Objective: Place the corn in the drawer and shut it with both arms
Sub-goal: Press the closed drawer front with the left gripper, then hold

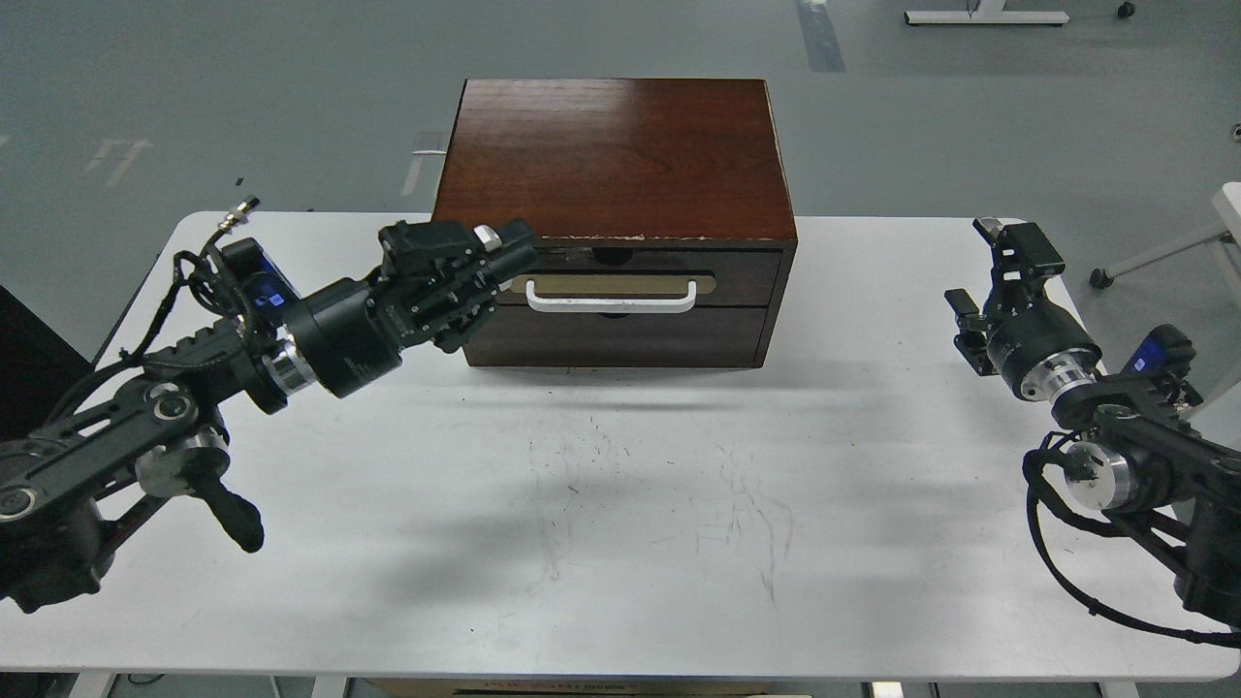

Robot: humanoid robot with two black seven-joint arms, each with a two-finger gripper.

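The dark reddish-brown cabinet (613, 155) stands at the back middle of the white table (873, 465). Its drawer (747, 272) sits flush in the front, with the white bar handle (611, 297) on a tan plate. The corn is out of view. My left gripper (499, 254) is raised at the cabinet's front left corner, clear of the drawer front; its fingers overlap and I cannot tell how they stand. My right gripper (984, 273) is open and empty, well to the right of the cabinet above the table's right edge.
Scuff marks (669, 485) cover the table's middle. A white frame leg with a castor (1154, 257) stands off the table at the right. Grey floor lies behind the cabinet.
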